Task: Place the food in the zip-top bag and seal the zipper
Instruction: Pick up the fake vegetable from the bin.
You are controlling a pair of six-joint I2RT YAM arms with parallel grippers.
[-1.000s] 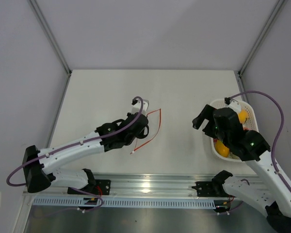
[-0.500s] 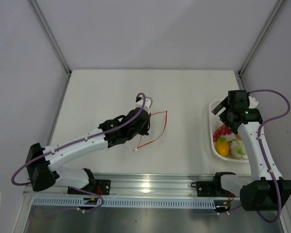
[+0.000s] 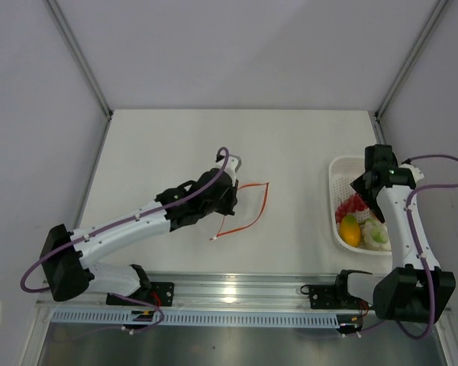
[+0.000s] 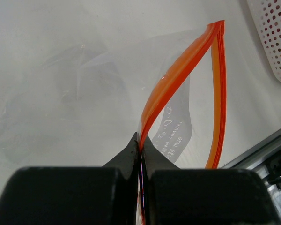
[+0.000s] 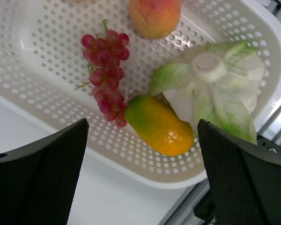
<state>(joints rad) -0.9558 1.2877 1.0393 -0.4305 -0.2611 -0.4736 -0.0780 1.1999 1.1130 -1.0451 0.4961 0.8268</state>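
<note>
Bag (image 4: 75, 93) lay mid-frame in top view, its zipper (image 4: 178, 79) gaping open. L gripper (image 4: 140, 145) was pinched tight on one zipper lip, bottom centre of its wrist view. R gripper (image 5: 143, 140) was spread wide over basket (image 5: 47, 103) at right edge. Food was inside it: grapes (image 5: 105, 70), mango (image 5: 161, 131), veg (image 5: 215, 89).

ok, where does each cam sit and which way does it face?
Top external: fixed above and behind the bases, facing down at the table; left arm and right arm whole.
Left wrist: looks along the shut left pincer at the zipper it pinches; fingers at bottom.
Right wrist: looks down into the basket of food; open right pincer's fingers in both bottom corners.
Shared: zipper in top and left wrist; basket in all three.
</note>
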